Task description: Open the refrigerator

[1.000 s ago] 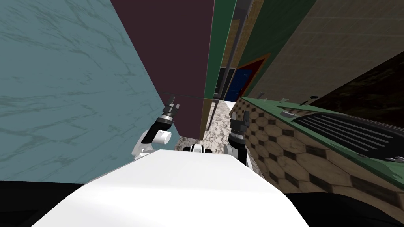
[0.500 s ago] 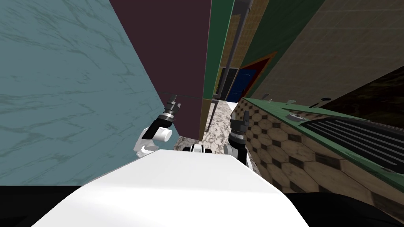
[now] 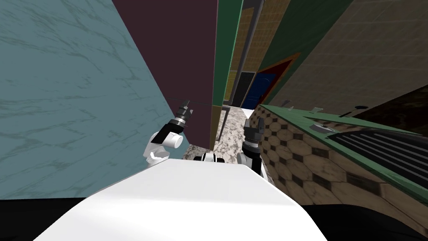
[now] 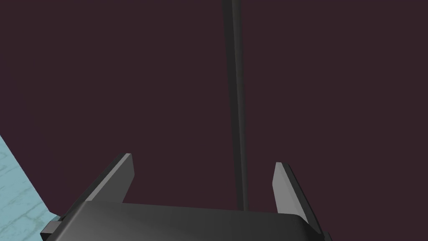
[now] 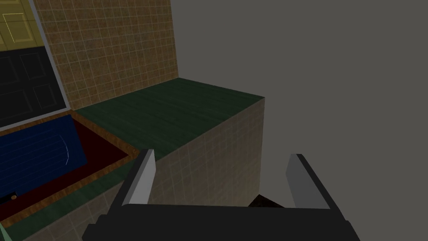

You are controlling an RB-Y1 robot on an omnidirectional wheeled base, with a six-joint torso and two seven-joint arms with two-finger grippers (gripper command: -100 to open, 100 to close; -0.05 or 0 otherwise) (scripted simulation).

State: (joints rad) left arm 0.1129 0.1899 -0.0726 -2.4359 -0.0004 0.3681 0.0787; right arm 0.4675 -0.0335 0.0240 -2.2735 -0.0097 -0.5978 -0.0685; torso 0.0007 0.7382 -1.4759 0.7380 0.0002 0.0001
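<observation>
The dark red refrigerator (image 3: 184,50) is seen upper middle. The left claw (image 4: 203,165) is held open, empty, at its thin dark line (image 4: 236,104). The right claw (image 3: 253,122) is open, empty, by the desk (image 3: 288,142) edge.

The refrigerator's (image 3: 184,50) dark maroon front runs out through the top edge of the head view, so its top is cut off. Part of its left edge hides behind the left arm (image 3: 165,142). At the left end effector (image 4: 203,161), a dark strip (image 4: 235,104) crosses that front. Its near end is hidden by the end effector's body and its far end is cut off, so handle or seam cannot be told. At right on the bench (image 3: 288,112), small grey pieces (image 3: 316,110) are too small to name. A dark ribbed panel (image 3: 388,146) is cut by the right edge.
</observation>
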